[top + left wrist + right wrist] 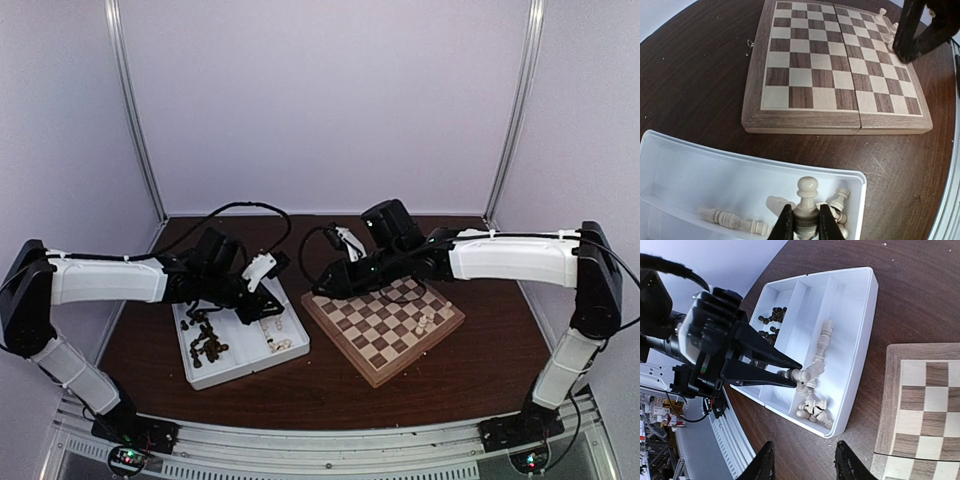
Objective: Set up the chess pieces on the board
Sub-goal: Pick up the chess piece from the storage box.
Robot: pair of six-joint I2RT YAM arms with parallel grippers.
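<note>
the left fingers (787,224) are seen clenched on an upright cream-white pawn (807,197), which is gripped low on its stem over the white tray (685,165). loose cream-white pieces (730,219) are left lying on their sides in that same compartment, and the dark brown pieces (771,316) are heaped in another compartment. the board (800,121) is set on the brown worktop (700,75) just beside the tray, without touching it. a few standing cream-white pieces (882,13) are lined along one edge of the board. the right fingers (765,465) are held parted with nothing between them, over the worktop between tray and board.
</note>
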